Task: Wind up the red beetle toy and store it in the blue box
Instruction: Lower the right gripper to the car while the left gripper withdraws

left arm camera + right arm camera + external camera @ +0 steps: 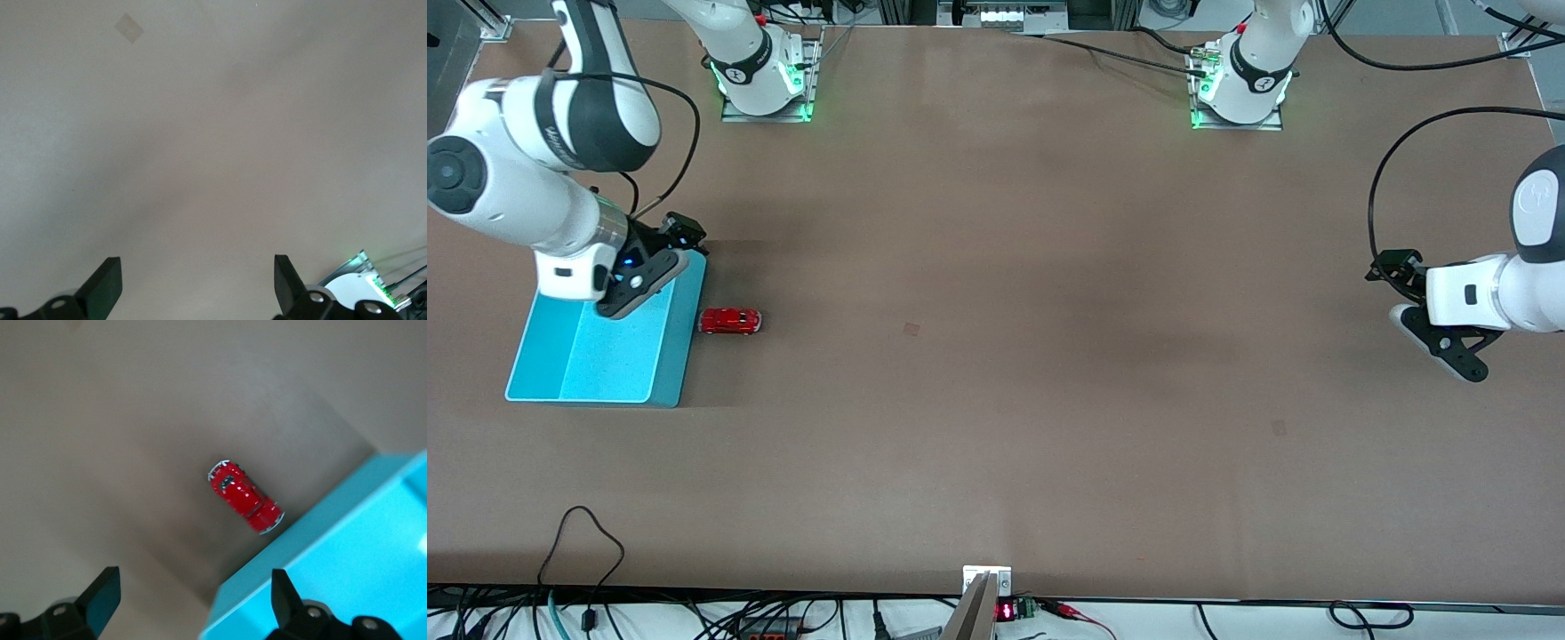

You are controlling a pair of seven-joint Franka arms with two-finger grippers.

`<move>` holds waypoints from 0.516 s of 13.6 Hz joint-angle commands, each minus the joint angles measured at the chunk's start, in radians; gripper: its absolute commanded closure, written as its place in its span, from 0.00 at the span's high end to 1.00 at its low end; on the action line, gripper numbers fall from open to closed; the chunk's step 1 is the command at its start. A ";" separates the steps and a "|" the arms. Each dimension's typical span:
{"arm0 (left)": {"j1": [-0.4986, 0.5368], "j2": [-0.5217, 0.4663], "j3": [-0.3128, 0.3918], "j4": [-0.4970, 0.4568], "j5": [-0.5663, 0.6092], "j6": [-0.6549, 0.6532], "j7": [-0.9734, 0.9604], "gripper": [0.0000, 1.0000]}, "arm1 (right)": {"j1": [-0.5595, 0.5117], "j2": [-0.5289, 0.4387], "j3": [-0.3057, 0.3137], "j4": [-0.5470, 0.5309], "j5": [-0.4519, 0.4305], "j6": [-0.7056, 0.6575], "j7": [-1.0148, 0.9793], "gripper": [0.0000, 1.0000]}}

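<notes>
I am holding my right gripper [633, 298] over the blue box [660, 378], up near the wall that faces the red beetle toy [730, 321], and its fingers [101, 593] are spread apart with nothing between them. The toy is sitting on the bare table [996, 356], just beside the box's outer wall on the side toward the left arm's end, its tail almost touching the wall. In my right wrist view the toy [244, 495] is lying slantwise to the line of my fingers, with the box rim [313, 540] close by it.

I am judging that the step in hand is the reach for the toy, since it is not yet picked up or wound. To do it well I am planning to shift sideways off the box until the toy is centred between my fingers, turn my wrist so they close across its narrow sides, and come down straight. The box wall is the risk: one finger may catch it or nudge the toy. The glossy round body may slip, so a low grip looks wise.

My left gripper [1436, 333] is waiting over bare table at the left arm's end, fingers [103, 287] apart.
</notes>
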 commanded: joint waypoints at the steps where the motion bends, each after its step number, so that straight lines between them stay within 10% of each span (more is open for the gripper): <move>1: 0.001 -0.013 -0.014 0.025 0.000 -0.022 -0.105 1.00 | -0.043 -0.006 0.027 -0.098 -0.012 0.123 -0.284 1.00; 7: 0.001 -0.013 -0.083 0.041 0.000 -0.043 -0.289 1.00 | -0.040 0.105 0.027 -0.127 -0.116 0.322 -0.555 1.00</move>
